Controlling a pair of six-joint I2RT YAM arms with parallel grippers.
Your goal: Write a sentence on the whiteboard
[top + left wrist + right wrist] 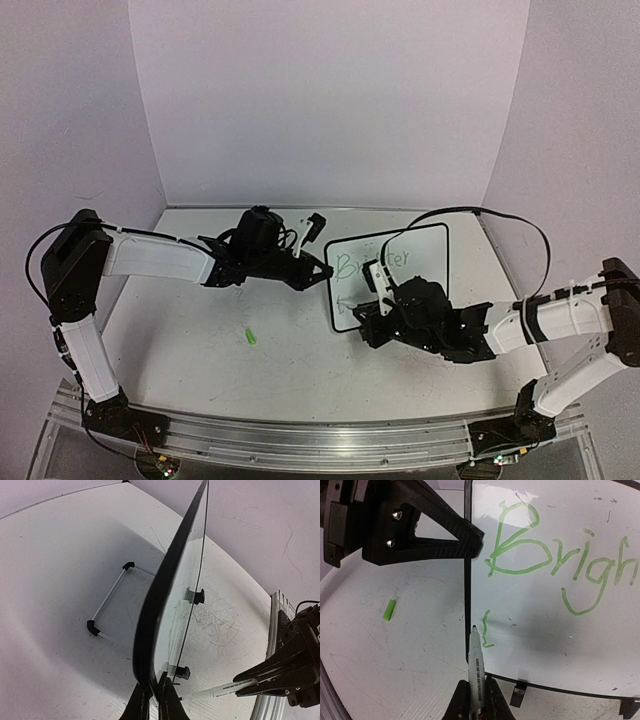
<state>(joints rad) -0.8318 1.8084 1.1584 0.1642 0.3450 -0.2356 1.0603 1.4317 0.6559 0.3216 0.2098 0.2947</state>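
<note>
Looking from above, I see the whiteboard (420, 255) near the back of the table (180, 340), right of the middle, between my two claws. My left claw (156, 692) is pinching the board's left edge, fingers pressed on the black frame. My right claw (477, 700) is squeezed around a white marker (475, 662), and its tip sits low by the board's left edge, beside a small green mark. The green sentence (545, 560) starts "Brigh" up top. A little green cap (249, 337) lies away from the board.

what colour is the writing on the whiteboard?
The writing is light green, clearest in the right wrist view.
</note>
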